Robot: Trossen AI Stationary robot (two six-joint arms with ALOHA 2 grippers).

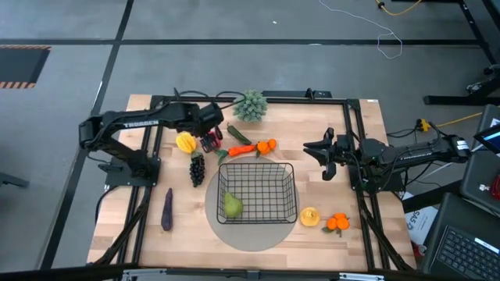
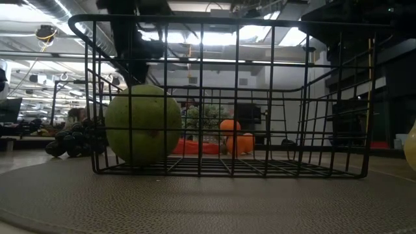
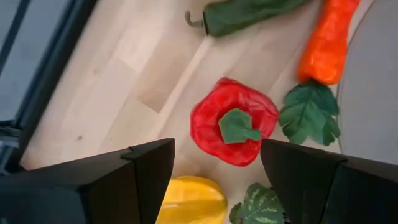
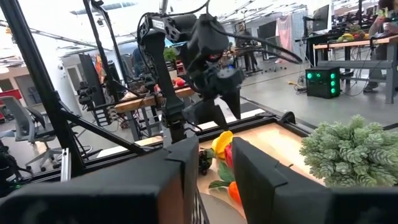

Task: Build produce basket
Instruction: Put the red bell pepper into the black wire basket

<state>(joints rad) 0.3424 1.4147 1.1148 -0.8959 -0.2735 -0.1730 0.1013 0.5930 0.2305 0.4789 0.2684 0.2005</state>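
The black wire basket stands on a grey round mat, with a green pear on its floor at the near left corner. My left gripper hangs open above the red pepper, pointing steeply down, one finger on each side and clear of it. The pepper lies on the table beside a yellow fruit, a cucumber and a carrot. My right gripper waits at the table's right, held level and open with nothing between its fingers.
Dark grapes and a purple eggplant lie left of the basket. A lemon and oranges lie at its near right. A spiky grey-green plant stands at the far edge. A black frame rims the table.
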